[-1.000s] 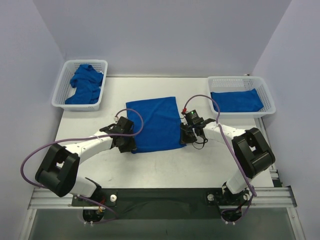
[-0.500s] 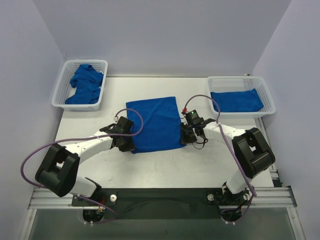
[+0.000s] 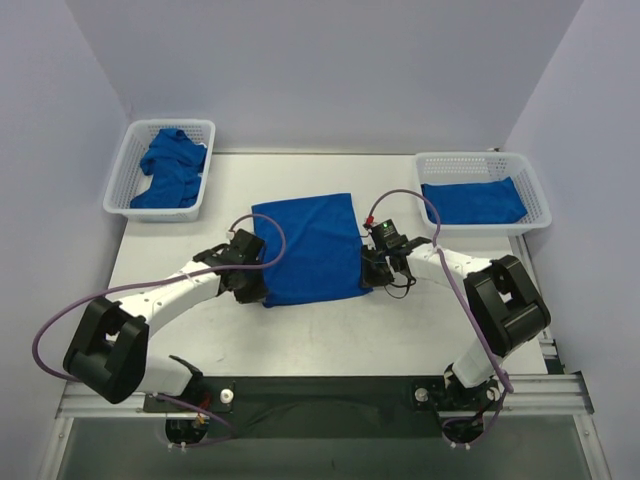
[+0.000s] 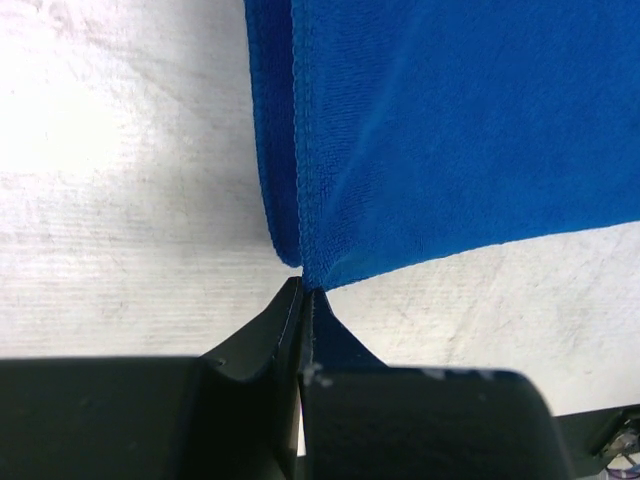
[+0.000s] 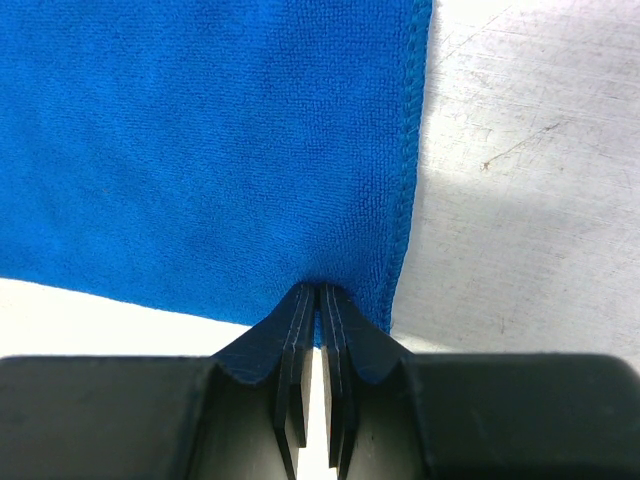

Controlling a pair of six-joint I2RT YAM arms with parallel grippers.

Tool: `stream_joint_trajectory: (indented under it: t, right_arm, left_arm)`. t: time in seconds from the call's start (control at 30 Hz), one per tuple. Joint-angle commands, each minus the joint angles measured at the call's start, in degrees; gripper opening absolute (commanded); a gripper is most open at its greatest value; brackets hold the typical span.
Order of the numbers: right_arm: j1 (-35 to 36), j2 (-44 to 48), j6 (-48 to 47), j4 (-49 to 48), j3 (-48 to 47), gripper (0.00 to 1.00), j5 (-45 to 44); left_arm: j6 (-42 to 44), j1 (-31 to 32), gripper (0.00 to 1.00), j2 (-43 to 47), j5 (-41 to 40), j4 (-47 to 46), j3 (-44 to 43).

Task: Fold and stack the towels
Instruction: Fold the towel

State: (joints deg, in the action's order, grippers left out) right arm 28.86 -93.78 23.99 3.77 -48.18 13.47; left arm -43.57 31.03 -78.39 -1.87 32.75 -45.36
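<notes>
No lettering, brand or number is legible anywhere, not even on the towel (image 3: pixel 308 250).

walls: plain pale lavender (image 3: pixel 320 70), three sides | table: white, scuffed (image 3: pixel 330 335), centre | rail: metal (image 3: pixel 560 387), bottom edge | light: even

Arms reach low, left pincer (image 4: pixel 303 292) and right pincer (image 5: pixel 320 292) clamped on the towel (image 3: pixel 310 245) near edge.

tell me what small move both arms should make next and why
Probably lift both near corners a little, together, ready to carry them toward the far edge. The left jaws and the right jaws each look shut on a near corner of the towel, which lies flat on the table between the arms, so a fold away from the arms seems next.
</notes>
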Motion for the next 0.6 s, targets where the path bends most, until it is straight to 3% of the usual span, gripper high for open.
stream_joint_trajectory:
  t: [0.0,0.2,0.3,0.43,0.47,0.53,0.57]
  right_arm:
    - [-0.6,0.7,-0.3,1.3,1.1,0.10,-1.3]
    - [-0.9,1.2,-0.6,1.8,1.3,0.10,-1.9]
    - [-0.9,1.5,-1.0,2.0,1.0,0.11,-2.3]
    - [-0.6,2.7,-1.9,3.0,0.7,0.12,-2.7]
    - [-0.5,3.8,-2.6,4.0,0.1,0.13,-3.4]
    - [0.1,4.9,-3.3,5.2,-0.6,0.14,-3.9]
    - [0.4,6.2,-4.3,6.4,-1.5,0.15,-4.3]
  left_arm:
    - [1.5,0.2,0.02,0.0,1.9,4.5,-1.8]
    - [3.4,0.0,0.02,-2.4,5.9,7.7,-3.0]
    - [4.6,-0.6,0.11,-3.6,3.5,8.1,-3.0]
    - [6.0,-1.3,0.35,-5.5,0.0,8.3,-3.7]
    - [6.6,-1.4,0.55,-5.4,-0.5,8.9,-4.2]
    - [6.9,-1.2,0.66,-4.1,-1.4,9.5,-6.2]
    - [7.2,-1.1,0.78,-3.4,-1.6,10.1,-7.0]
